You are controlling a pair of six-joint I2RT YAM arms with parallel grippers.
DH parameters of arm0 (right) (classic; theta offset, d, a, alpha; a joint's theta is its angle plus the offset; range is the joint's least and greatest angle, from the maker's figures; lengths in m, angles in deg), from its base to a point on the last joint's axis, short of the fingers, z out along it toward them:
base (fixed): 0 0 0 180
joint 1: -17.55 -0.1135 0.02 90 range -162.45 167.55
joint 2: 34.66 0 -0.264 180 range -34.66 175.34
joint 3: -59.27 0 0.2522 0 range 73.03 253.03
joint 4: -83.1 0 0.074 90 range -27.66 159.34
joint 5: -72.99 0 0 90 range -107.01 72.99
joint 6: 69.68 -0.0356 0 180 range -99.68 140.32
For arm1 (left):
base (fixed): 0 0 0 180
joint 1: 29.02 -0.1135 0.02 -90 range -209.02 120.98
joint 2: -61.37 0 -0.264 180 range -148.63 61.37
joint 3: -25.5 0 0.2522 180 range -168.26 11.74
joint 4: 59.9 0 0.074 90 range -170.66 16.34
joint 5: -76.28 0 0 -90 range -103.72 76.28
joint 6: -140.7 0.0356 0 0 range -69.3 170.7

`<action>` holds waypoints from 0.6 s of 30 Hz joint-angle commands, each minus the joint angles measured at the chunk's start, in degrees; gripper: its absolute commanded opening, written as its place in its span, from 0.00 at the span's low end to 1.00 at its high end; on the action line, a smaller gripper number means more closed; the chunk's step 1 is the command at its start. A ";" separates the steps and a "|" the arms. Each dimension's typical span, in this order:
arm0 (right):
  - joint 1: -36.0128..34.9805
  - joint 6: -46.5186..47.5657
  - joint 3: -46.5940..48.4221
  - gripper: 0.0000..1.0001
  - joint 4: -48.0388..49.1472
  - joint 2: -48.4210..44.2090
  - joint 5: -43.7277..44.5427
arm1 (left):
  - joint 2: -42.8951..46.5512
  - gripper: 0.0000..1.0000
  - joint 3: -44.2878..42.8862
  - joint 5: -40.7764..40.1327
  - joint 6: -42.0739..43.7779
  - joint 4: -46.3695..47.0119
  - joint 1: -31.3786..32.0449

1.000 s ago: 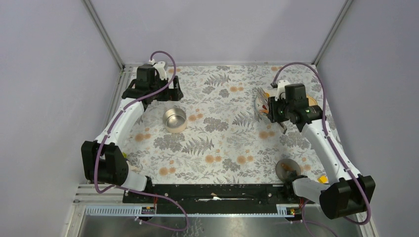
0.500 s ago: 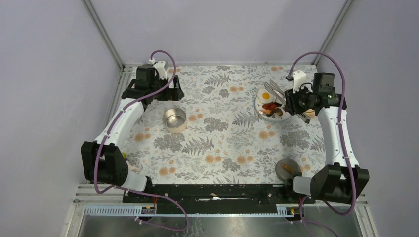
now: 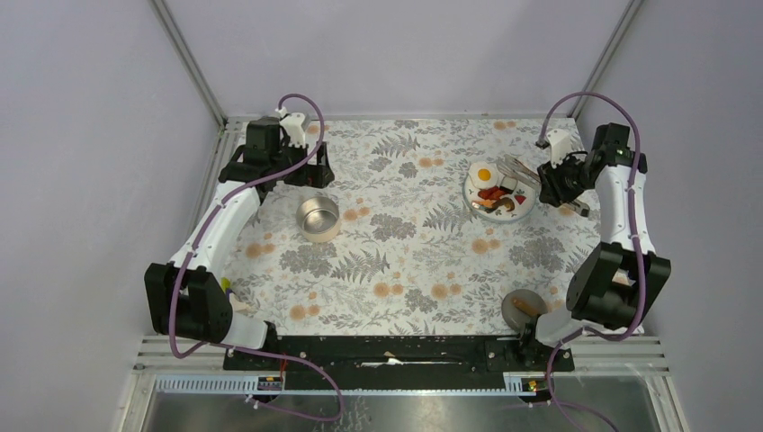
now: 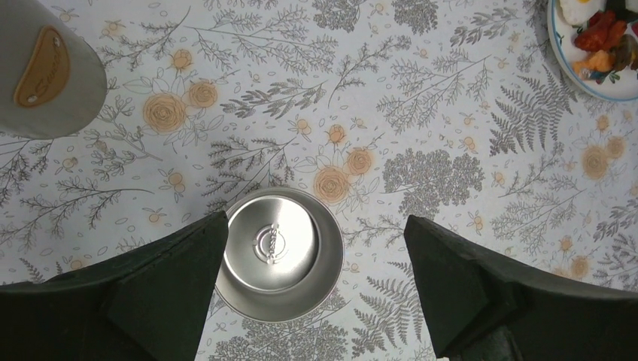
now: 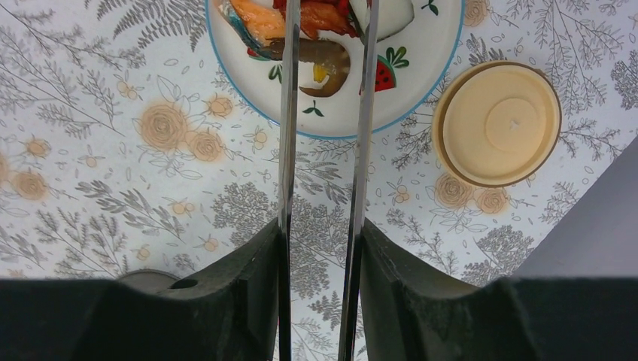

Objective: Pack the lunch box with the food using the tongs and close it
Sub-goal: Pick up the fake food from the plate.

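The right arm reached far along the right side. The right gripper clamped the tongs, their tips over the food on the plate. The left gripper hung spread wide above the lunch box.

Your right wrist view cuts the tongs short of their tips at the top edge, the plate too; your left wrist view crops a grey object at its corner.
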 commanded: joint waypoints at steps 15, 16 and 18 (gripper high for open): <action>3.71 16.56 11.94 0.49 -7.42 14.97 3.64 | 0.00 0.99 -0.23 4.90 2.60 -0.69 0.01; 3.90 16.99 12.12 0.50 -7.47 15.44 3.83 | -0.10 0.99 -0.24 5.06 2.60 -0.69 0.01; 4.14 17.88 12.41 0.50 -7.62 16.41 4.14 | -0.41 0.99 -0.44 5.23 2.56 -0.69 0.01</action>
